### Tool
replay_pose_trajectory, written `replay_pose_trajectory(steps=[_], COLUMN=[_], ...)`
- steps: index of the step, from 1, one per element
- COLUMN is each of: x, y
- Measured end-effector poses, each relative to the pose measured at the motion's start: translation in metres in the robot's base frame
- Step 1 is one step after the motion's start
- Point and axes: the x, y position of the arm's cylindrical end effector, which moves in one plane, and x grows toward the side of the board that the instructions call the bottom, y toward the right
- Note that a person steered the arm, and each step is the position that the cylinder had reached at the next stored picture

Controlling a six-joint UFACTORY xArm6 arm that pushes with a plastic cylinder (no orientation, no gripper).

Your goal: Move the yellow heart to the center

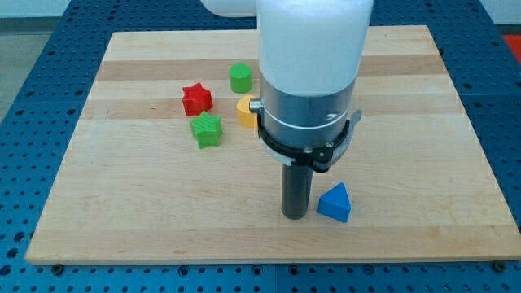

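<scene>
From the one camera, the arm stands over the middle of the bench (pixel 122 228), its rod reaching down so the tip (pixel 295 216) rests just left of the blue block (pixel 335 203), near the front edge. This tool has no jaws to part or close; it only pushes. The yellow heart (pixel 246 111) sits farther back, half hidden behind the arm's collar, beside the green star (pixel 207 130), red star (pixel 196 99) and green cylinder (pixel 240 78). The tip seems well short of it.

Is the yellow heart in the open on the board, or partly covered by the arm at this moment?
Partly covered. Only the yellow heart's left edge shows beside the arm's metal collar; the rest is hidden. My tip rests lower, beside the blue block.
</scene>
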Motion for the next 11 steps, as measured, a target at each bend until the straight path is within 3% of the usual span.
replay_pose_trajectory(steps=[4, 5, 7, 11], x=[-0.003, -0.020, -0.113, -0.149], y=[0.087, 0.077, 0.018, 0.016])
